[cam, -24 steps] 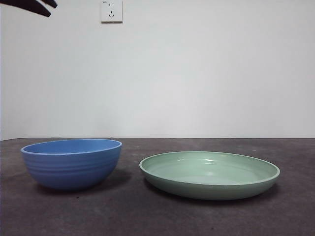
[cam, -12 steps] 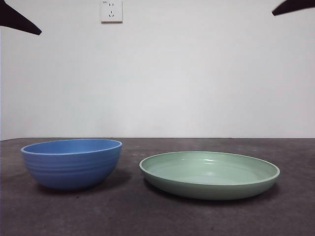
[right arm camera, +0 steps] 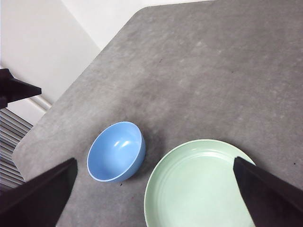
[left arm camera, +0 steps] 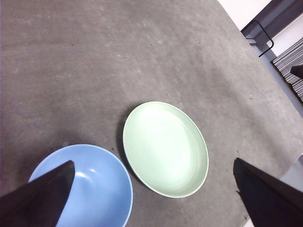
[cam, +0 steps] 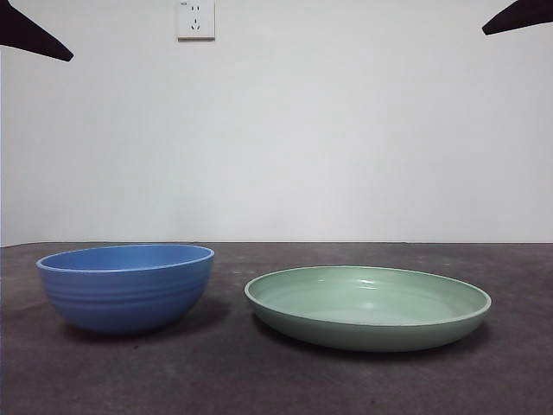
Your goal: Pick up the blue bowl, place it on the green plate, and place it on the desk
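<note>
Bowl state: blue bowl rested on table beside green plate, apart | judged rigid, smooth, light; rim grip advised | left gripper, right gripper raised, jaws spread wide, empty

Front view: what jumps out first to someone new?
Two dishes side by side and apart on the dark desk: a deep blue bowl and a wider, shallow green plate, both empty. Behind them is a bare white wall with a power socket up high. Both arms wait high above, with the left gripper and right gripper open and holding nothing.
</note>
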Motion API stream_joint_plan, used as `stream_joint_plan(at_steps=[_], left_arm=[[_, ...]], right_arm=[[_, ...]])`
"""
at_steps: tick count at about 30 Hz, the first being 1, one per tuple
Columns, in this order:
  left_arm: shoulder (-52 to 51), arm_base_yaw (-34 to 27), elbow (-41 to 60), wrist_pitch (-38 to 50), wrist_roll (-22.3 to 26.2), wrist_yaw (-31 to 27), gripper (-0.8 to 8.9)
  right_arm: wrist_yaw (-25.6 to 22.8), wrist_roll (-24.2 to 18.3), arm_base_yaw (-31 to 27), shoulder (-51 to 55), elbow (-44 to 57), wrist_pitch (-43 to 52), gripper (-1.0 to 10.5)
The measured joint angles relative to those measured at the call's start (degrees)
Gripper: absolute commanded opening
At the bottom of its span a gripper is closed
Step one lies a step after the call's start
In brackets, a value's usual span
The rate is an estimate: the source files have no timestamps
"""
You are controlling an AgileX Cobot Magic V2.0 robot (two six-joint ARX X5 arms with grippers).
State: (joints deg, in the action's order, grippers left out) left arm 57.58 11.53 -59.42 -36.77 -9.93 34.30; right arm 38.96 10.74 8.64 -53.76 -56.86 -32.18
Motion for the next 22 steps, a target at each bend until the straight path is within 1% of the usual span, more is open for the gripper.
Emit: stream_joint_plan(at_steps=[6, 13, 19, 22], left_arm=[[2.0, -1.0, -0.2, -4.1, -0.7, -5.6, 6.53], [11.3, -2.3, -0.2, -10.3, -0.2, -5.9, 6.53], [20.6, -2.3, -0.2, -9.7, 1.3, -6.1, 6.49], [24.6, -2.3, -0.2, -8.3, 1.7, -6.6, 6.13]], right_arm=[[0.0, 0.0, 0.0, 0.0, 0.0, 0.0, 5.6], [0.1, 0.0, 0.0, 0.0, 0.0, -0.4, 5.6], [0.1, 0.0, 0.0, 0.0, 0.0, -1.5, 5.6], [0.1, 0.0, 0.0, 0.0, 0.0, -1.9, 5.6]])
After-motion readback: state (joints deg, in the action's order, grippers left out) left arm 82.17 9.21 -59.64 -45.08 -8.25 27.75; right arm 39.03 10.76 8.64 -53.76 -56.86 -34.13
